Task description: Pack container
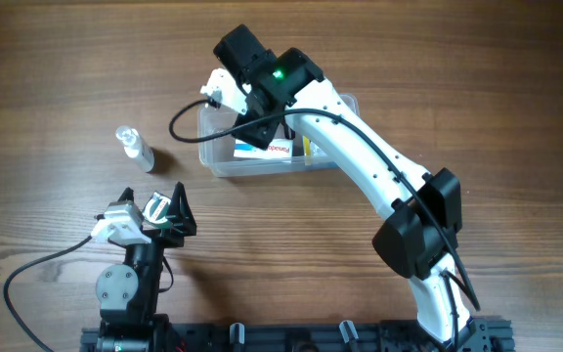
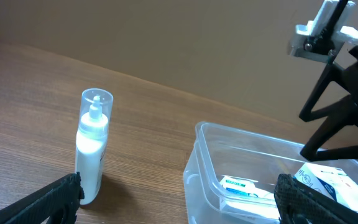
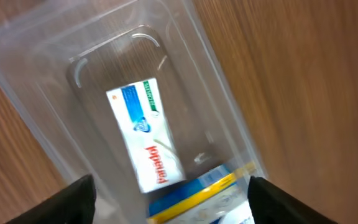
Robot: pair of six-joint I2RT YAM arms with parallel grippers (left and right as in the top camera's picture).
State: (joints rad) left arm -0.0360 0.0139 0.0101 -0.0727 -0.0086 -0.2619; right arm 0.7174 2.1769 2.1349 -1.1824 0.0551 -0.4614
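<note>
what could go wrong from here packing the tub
1. The bottle stands upright, tall and narrow, outside the container; the open left end effector could tip it on approach.
2. The right end effector hangs over the container; clipping the rim might shove it.
3. Two boxes already cover much of the floor, so the bottle may fit badly.

Light is even and soft, shadows weak; the right wrist view is slightly blurred; container (image 3: 229, 118) walls show faint glare.
</note>
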